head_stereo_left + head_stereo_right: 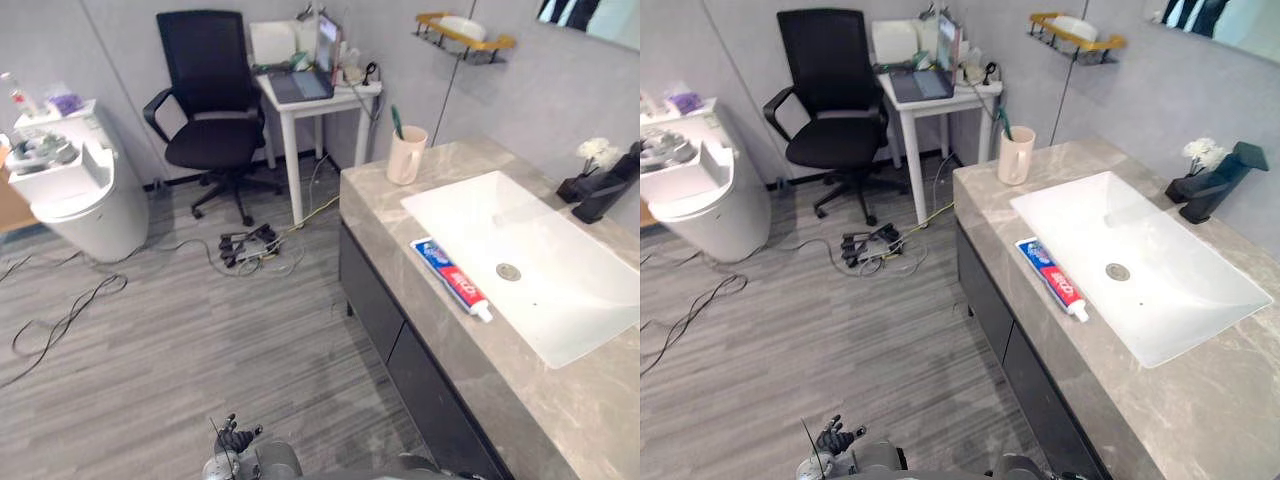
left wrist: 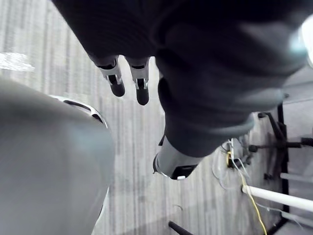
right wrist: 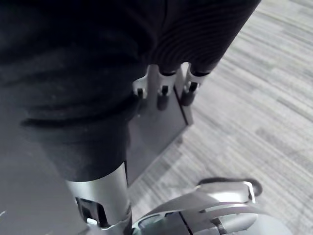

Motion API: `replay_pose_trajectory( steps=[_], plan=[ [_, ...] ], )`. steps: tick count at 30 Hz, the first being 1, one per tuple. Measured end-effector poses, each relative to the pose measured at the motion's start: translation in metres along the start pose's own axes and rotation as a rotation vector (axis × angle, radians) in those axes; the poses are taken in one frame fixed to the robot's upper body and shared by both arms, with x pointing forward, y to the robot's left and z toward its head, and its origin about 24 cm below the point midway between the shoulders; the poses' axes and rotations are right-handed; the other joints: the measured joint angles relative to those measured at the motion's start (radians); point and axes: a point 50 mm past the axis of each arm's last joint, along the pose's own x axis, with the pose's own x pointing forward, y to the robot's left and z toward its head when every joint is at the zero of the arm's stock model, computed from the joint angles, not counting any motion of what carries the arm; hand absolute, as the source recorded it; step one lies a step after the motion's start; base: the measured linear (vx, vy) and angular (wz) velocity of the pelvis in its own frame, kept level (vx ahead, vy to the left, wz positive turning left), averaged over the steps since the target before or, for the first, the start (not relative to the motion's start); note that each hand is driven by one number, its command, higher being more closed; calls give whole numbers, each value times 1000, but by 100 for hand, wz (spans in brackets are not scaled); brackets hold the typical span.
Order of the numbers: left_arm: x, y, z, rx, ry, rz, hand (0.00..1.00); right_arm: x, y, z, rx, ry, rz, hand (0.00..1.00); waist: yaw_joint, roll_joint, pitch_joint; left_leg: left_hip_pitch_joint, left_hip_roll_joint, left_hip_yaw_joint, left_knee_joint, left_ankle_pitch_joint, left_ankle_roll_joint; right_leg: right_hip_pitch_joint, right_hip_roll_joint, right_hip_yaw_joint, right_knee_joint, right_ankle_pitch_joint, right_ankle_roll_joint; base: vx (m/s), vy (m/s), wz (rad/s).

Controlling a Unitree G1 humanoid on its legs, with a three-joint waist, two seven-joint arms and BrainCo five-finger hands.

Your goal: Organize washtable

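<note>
Marble counter (image 1: 372,205) holds toothpaste tube (image 1: 452,279), well apart from left hand (image 2: 142,87), right hand (image 3: 163,91): both slack, empty.

I have the washtable (image 1: 372,205) along the right, with the sink (image 1: 560,300) set into its top. The toothpaste tube (image 1: 452,279) lies on the counter just beside the sink's left rim. A cup (image 1: 406,157) stands at the counter's far corner with a toothbrush (image 1: 396,121) in it. The faucet (image 1: 610,190) sits right of the sink, by the wall. Farther back I see a chair (image 1: 208,100), a small table (image 1: 292,110) to its right carrying a laptop (image 1: 310,75), and a power strip (image 1: 248,245) on the floor before them.
</note>
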Motion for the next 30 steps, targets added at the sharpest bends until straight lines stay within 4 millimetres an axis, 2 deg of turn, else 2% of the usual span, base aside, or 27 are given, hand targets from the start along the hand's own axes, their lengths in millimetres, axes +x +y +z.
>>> replay_pose_trajectory(
  steps=[1, 2, 4, 5, 6, 7, 8, 10, 11, 12, 14, 15, 16, 17, 18, 20, 21, 23, 25, 26, 28, 29, 30],
  plan=[
    [0, -3, 0, -6, 1, -6, 0, 0, 1, 1, -6, -7, 1, 0, 0, -3, 1, -6, -4, -5, -42, -1, 2, 13, -2, 21, -7, 3, 5, 303, 200, -92],
    [0, -3, 0, -9, -1, -5, 0, 0, 3, 4, -4, -13, 0, 0, 2, -11, 5, -11, -31, -53, -153, -1, 1, 25, -8, 66, -17, 4, 10, 247, 216, -107],
    [0, -4, 1, -8, -4, -4, 0, 1, 6, 8, -1, -24, -2, 0, 3, -17, 8, -10, -84, -188, -351, 5, -8, 21, -17, 139, -17, -9, 50, 190, 316, -115],
    [-1, -5, -2, -13, 3, 0, 0, 1, 6, 11, -1, -36, -1, 0, 2, -10, 7, 4, -105, -295, -461, 10, -15, 10, -13, 191, -1, -30, 77, 171, 378, -99],
    [-1, -5, -2, -15, 3, 2, 0, 1, 6, 12, 0, -41, -2, 0, 1, -5, 8, 6, -110, -331, -479, 39, -59, 8, -10, 218, 9, -40, 93, 205, 414, -125],
    [0, 2, -1, -7, 0, 24, 0, 0, 11, 8, 5, -28, 7, 0, 4, -12, 0, 21, -128, -304, -453, 32, -60, 6, -19, 280, 12, -51, 111, 228, 360, -107],
    [1, 7, 0, 3, -5, 35, 0, -1, 15, 4, 9, -17, 16, 0, 2, -45, -17, 23, -135, -250, -436, -4, -48, 4, -30, 341, -14, -48, 114, 232, 347, -105],
    [2, 11, 5, 12, -13, 42, 0, -4, 21, -1, 16, -5, 29, 0, 2, -68, -25, 13, -141, -183, -377, -64, -23, -24, -56, 395, -11, -22, 131, 194, 310, -93],
    [3, 12, 4, 15, -7, 43, 0, -4, 21, -2, 14, -2, 29, 0, 4, -70, -25, 21, -141, -159, -373, -75, -13, -39, -63, 400, 9, -14, 137, 203, 346, -115],
    [3, 13, 2, 19, 11, 45, 0, -4, 21, -1, 12, -8, 35, 0, 4, -72, -26, 59, -144, -92, -386, -87, 11, -92, -84, 391, 99, 7, 128, 163, 272, -103],
    [3, 13, -2, 22, 24, 44, 0, -3, 21, 5, 6, -26, 37, 0, 2, -68, -24, 133, -141, -1, -426, -96, 25, -164, -112, 341, 228, 54, 109, 170, 216, -131],
    [2, 12, -3, 28, 30, 40, 0, -2, 20, 7, 3, -38, 35, 0, 1, -61, -23, 198, -134, 62, -467, -97, 28, -201, -134, 258, 297, 69, 87, 167, 169, -128],
    [2, 11, -5, 34, 35, 36, 0, -2, 20, 9, 2, -46, 34, 0, -3, -58, -21, 229, -126, 90, -487, -97, 28, -209, -143, 210, 318, 62, 81, 142, 123, -139],
    [2, 10, -6, 47, 43, 30, 0, -2, 21, 11, -9, -59, 34, 0, -3, -56, -21, 278, -121, 145, -540, -92, 22, -227, -150, 93, 332, 39, 75, 99, 83, -125],
    [2, 8, -8, 58, 51, 23, 0, -2, 20, 13, -21, -69, 33, 0, -1, -51, -23, 319, -115, 203, -587, -83, 14, -235, -141, -9, 295, 32, 78, 103, 68, -124],
    [2, 5, -9, 88, 53, 5, 0, -1, 20, 16, -38, -80, 34, 0, 0, -45, -24, 359, -121, 270, -641, -69, -4, -232, -114, -130, 172, 48, 70, 194, 23, -113],
    [3, 1, -11, 119, 67, -15, 0, 1, 17, 22, -58, -94, 30, 0, -4, -31, -22, 369, -133, 293, -667, -65, -10, -228, -99, -174, 91, 76, 47, 285, -3, -98],
    [3, -7, -11, 153, 73, -42, 0, 2, 14, 26, -73, -103, 19, 0, -14, -14, -17, 380, -140, 279, -700, -32, -15, -225, -86, -168, 82, 90, 35, 198, -32, -43],
    [2, -19, -10, 173, 65, -77, 0, 3, 7, 28, -76, -109, 4, 0, -27, 16, -12, 410, -154, 243, -753, 13, -15, -209, -73, -151, 67, 87, 31, 149, -81, -14],
    [3, -21, -8, 176, 59, -80, 0, 3, 7, 27, -70, -106, 1, 0, -28, 20, -13, 410, -148, 230, -743, 17, -15, -194, -69, -157, 53, 86, 31, 211, -137, 14],
    [3, -27, -1, 193, 25, -107, 0, 3, 10, 25, -66, -100, 6, 0, -28, 9, -7, 365, -106, 174, -559, 19, -21, -112, -51, -172, -29, 78, 39, 133, -135, 22],
    [4, -27, 4, 191, 7, -113, 0, 2, 9, 24, -70, -102, 5, 0, -26, 12, -4, 289, -58, 138, -353, 23, -20, -71, -29, -171, -62, 78, 39, 11, -79, 1],
    [4, -27, 5, 188, 0, -112, 0, 3, 6, 25, -75, -104, -1, 0, -21, 18, 1, 245, -26, 114, -249, 27, -18, -52, -11, -164, -75, 77, 37, 39, -35, -43]
  ],
)
